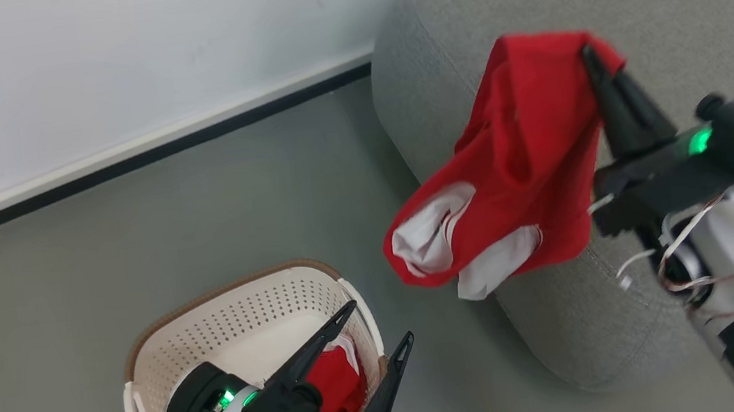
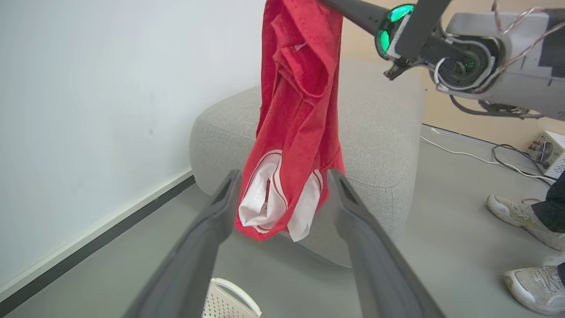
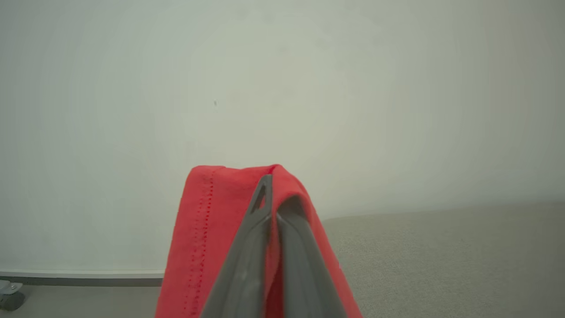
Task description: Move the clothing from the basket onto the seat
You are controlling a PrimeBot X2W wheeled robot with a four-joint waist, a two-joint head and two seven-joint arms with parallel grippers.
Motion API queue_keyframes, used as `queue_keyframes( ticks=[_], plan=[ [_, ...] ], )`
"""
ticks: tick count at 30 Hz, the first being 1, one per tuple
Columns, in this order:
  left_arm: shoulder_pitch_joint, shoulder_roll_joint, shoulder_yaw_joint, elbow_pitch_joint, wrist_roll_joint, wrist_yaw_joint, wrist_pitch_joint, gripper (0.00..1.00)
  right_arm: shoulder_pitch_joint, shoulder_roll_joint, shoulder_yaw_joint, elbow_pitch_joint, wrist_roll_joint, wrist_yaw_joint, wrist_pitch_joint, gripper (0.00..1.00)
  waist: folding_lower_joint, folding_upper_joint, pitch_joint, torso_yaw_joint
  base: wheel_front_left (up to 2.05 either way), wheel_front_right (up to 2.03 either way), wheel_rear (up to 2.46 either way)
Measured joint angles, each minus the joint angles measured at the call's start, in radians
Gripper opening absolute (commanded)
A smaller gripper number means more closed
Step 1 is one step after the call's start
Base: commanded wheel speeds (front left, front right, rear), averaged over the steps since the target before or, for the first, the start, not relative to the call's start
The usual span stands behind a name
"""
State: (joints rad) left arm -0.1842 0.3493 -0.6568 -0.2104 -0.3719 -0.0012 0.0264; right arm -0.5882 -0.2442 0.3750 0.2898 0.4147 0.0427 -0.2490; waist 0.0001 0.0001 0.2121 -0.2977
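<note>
One garment [image 1: 527, 144] aloft, another in one basket [image 1: 233, 313]

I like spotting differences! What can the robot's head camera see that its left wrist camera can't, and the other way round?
Head view extras: more red clothing lying inside the basket. Left wrist view extras: a person's pale shoes, floor cables and a small box with a fan. Shared: the red garment hanging from the shut right hand, the grey sofa, the open left hand and a bit of basket.
</note>
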Motion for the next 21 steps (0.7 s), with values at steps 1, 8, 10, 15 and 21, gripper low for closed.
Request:
queue_keyframes(
  ticks=[1, 8, 10, 15, 21],
  plan=[
    [-0.003, 0.002, 0.0, -0.006, 0.004, 0.0, 0.004, 1.0, -0.016, -0.008, -0.012, 0.001, 0.004, 0.0, 0.0, 0.0, 0.0, 0.0, 0.009, -0.006, 0.0, 0.0, 0.0],
    [-0.043, 0.025, 0.003, -0.04, 0.017, -0.009, 0.023, 1.0, -0.139, -0.071, -0.107, 0.017, 0.018, -0.019, 0.0, 0.0, 0.0, 0.0, 0.08, -0.036, 0.0, 0.0, 0.0],
    [-0.051, 0.031, 0.005, -0.053, 0.021, -0.015, 0.026, 1.0, -0.173, -0.087, -0.134, 0.024, 0.021, -0.027, 0.0, 0.0, 0.0001, 0.0, 0.1, -0.041, 0.0, 0.0, 0.0],
    [-0.081, 0.046, 0.012, -0.084, 0.027, -0.026, 0.039, 1.0, -0.265, -0.159, -0.216, 0.043, 0.029, -0.049, -0.003, 0.0, 0.0, 0.0, 0.15, -0.05, 0.0, 0.0, 0.0],
    [-0.106, 0.061, 0.022, -0.114, 0.031, -0.035, 0.049, 1.0, -0.37, -0.228, -0.291, 0.083, 0.044, -0.061, -0.004, 0.0, 0.0, 0.0, 0.205, -0.05, 0.0, 0.0, 0.0]
  ],
)
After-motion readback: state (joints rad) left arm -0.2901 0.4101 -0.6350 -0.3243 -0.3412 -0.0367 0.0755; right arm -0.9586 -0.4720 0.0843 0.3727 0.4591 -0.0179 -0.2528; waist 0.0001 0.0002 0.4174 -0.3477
